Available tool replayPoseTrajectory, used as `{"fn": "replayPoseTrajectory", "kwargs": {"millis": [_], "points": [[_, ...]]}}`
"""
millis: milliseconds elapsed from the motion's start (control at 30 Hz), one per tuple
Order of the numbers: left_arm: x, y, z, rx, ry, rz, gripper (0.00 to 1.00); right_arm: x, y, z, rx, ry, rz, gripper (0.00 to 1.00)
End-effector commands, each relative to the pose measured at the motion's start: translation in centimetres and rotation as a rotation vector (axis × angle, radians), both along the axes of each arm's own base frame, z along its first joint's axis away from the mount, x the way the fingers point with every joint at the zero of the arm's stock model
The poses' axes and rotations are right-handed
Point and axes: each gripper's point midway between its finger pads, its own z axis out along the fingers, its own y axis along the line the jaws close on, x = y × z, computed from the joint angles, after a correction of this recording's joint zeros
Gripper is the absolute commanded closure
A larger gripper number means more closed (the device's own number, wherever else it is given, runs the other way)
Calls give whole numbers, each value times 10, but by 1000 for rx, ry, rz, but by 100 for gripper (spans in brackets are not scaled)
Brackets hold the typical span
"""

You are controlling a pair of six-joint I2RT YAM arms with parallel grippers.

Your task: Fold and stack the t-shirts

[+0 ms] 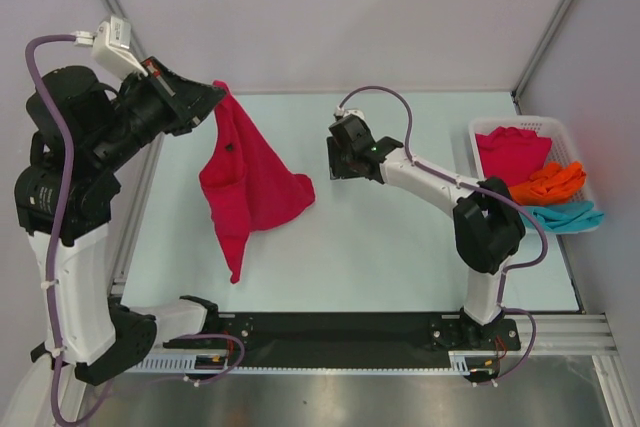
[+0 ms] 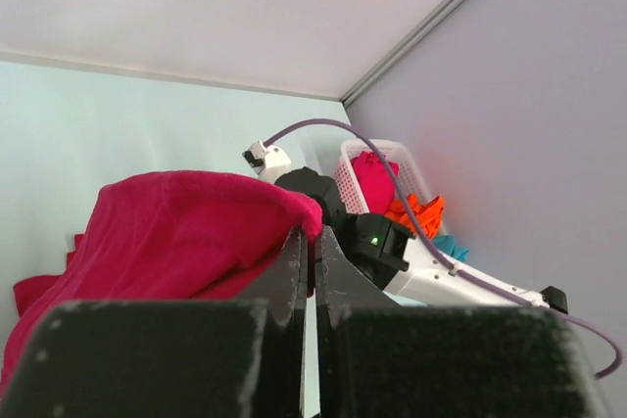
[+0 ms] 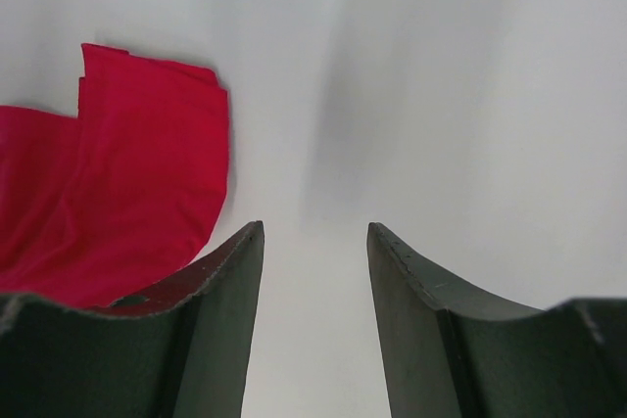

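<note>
Counter [image 1: 400,267] shows no folded shirt anywhere, so I'd call the task barely started. Red shirt [image 1: 250,182] hangs from left hand [image 1: 212,99], which is pinched tight on its top edge; its lower part drapes on the counter left of centre, unfolded. Basket [image 1: 560,127] at far right holds second red shirt [image 1: 512,155], orange shirt [image 1: 548,183] and teal shirt [image 1: 565,215], all crumpled. Right hand [image 1: 335,159] is spread and holds nothing, near the hanging shirt.

Pale mint counter [image 1: 400,247] inside a boxed enclosure — plain grey-lilac back wall [image 1: 330,7] and right wall [image 1: 600,47], joined by a slim aluminium post [image 1: 560,17]. Black strip [image 1: 340,327] along the near edge, brushed metal sheet [image 1: 350,402] below it. Light is even and diffuse — shadows soft.
</note>
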Motion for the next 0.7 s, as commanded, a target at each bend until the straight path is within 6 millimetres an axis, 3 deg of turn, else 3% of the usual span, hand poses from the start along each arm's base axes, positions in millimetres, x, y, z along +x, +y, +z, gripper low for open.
{"fn": "replayPoseTrajectory", "kwargs": {"millis": [0,233,267,333,367,400,467,500,533,567,600,667], "points": [[-14,-1,41,-73,-111,-25,100,-2,11,9,99,2,8,48],[-15,-1,39,-81,-110,-23,100,7,40,-4,151,41,63,48],[-16,0,41,-81,-116,-19,100,10,43,-22,126,70,76,48],[-17,1,41,-80,-118,-17,100,24,52,-13,120,55,91,48],[-19,2,41,-78,-122,-16,100,28,54,-34,79,81,102,49],[-19,3,41,-78,-124,-11,100,40,61,-17,90,49,109,48],[-21,4,40,-76,-123,-8,100,59,70,-34,65,70,117,49],[-22,4,40,-74,-128,-7,100,69,77,-16,88,44,121,48],[-22,5,40,-73,-129,-5,100,72,81,-15,96,48,126,48],[-22,5,40,-72,-129,-4,100,74,84,-29,88,72,129,48],[-23,5,41,-73,-132,-7,100,77,90,-19,107,63,129,48],[-22,5,41,-68,-133,-4,100,73,96,-24,120,84,138,48]]}}
